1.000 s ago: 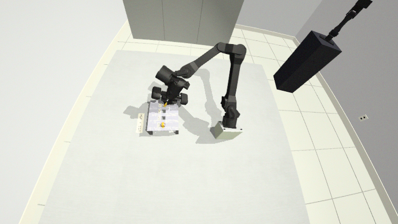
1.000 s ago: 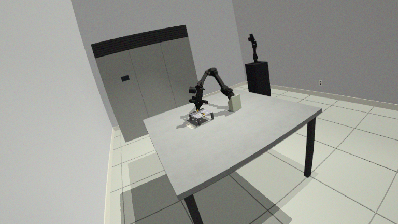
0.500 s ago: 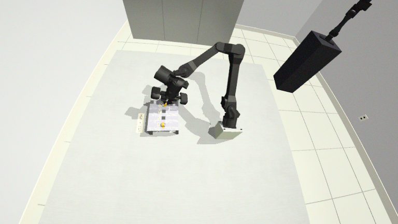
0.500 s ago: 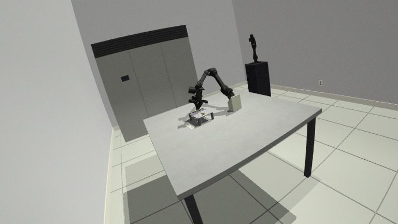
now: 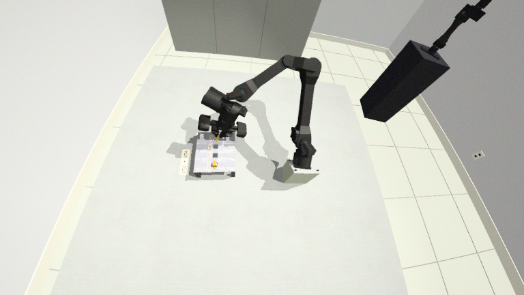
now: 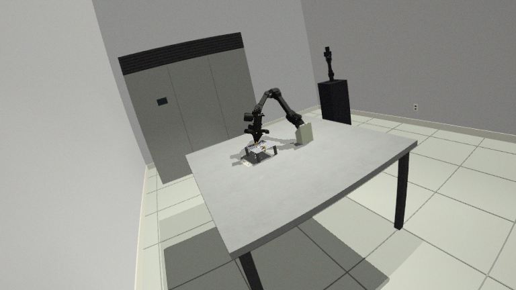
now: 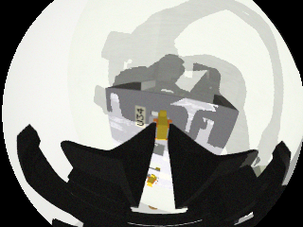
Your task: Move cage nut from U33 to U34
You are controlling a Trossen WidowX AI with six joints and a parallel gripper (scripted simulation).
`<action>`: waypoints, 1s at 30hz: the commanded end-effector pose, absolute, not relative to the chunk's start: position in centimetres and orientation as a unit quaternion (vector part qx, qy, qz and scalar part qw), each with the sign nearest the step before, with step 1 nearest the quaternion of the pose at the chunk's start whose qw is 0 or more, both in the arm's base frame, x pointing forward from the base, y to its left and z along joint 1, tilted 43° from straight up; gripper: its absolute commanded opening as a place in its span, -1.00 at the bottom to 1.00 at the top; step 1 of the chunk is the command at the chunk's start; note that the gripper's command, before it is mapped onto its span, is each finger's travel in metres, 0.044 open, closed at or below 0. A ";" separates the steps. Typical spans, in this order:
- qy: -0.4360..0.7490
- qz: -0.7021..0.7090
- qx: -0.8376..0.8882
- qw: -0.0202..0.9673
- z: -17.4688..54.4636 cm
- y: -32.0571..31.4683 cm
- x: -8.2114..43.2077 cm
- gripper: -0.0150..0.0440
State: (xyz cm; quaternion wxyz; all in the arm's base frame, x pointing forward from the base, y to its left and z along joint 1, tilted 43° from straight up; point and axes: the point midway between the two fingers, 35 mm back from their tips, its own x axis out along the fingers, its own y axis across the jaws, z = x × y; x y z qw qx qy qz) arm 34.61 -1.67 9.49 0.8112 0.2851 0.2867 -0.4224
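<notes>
— How's the light in the top view?
— Bright. The pale tabletop (image 5: pixel 231 229) (image 6: pixel 304 180) nearly washes out, and soft grey shadows spread around the centre.
— And the exterior one?
— Dimmer, with grey walls and a broad dark shadow under the table at bottom centre. Straight edges lean, as through a wide lens.
— The wrist picture?
— Round, with black corners. White glare patches break up the grey plate (image 7: pixel 166 101) mid-frame, and layered shadows cross the upper half. The label lettering reads, but small details look coarse and jagged.
</notes>
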 end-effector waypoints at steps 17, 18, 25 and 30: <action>0.287 -0.428 0.284 0.808 9.5 -1.7 34.6 -0.39; 0.288 -0.429 0.284 0.808 9.5 -1.7 34.6 -0.39; 0.290 -0.435 0.282 0.804 9.5 -1.7 34.6 -0.39; 0.291 -0.439 0.281 0.802 9.5 -1.6 34.7 -0.39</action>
